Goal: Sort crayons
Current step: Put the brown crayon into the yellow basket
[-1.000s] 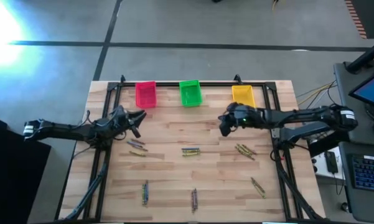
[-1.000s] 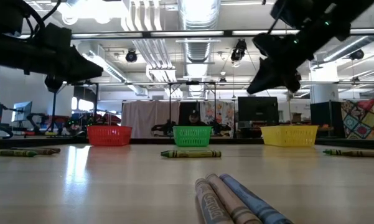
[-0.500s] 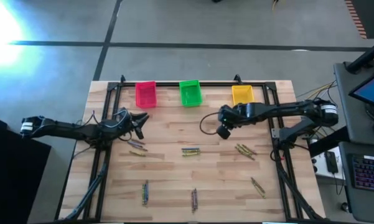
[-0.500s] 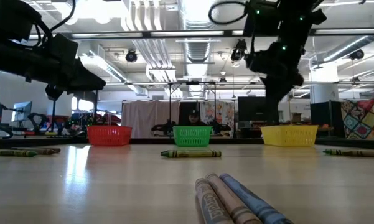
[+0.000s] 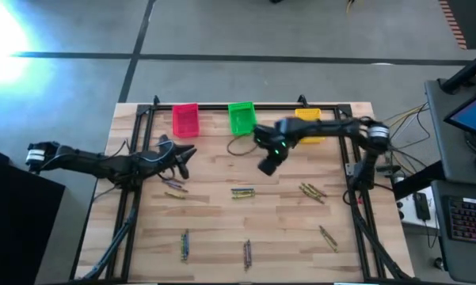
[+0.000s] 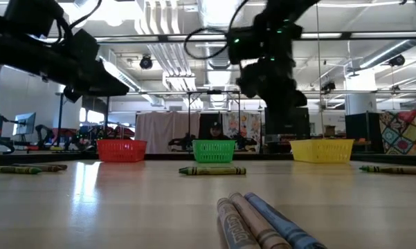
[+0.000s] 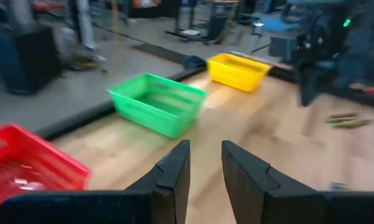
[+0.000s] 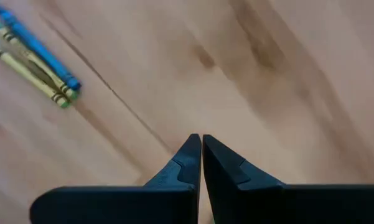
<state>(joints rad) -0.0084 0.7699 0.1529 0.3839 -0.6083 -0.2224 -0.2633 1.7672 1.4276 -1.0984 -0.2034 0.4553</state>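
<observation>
I see the wooden table [image 5: 222, 222] with three plastic bins along its twelve o'clock edge: the red bin [image 5: 185, 120] toward eleven, the green bin [image 5: 241, 118] at twelve, the yellow bin [image 5: 310, 120] toward one.

My right arm reaches in from three o'clock across the front of the yellow bin, and the right gripper [image 5: 268, 164] hangs above bare wood just below the green bin, its fingers pressed together with nothing between them. The left arm comes in from nine o'clock; the left gripper [image 5: 184, 153] hovers below the red bin, its fingers parted by a narrow gap and holding nothing.

The crayons lie in small clusters on the table, none in a bin: one cluster [image 5: 242, 192] at the centre, a group of three toward nine just under my left gripper, a group [image 5: 311, 191] toward three, a small cluster toward five, a bundle [image 5: 247, 252] at six, and another [image 5: 184, 245] toward seven.
</observation>
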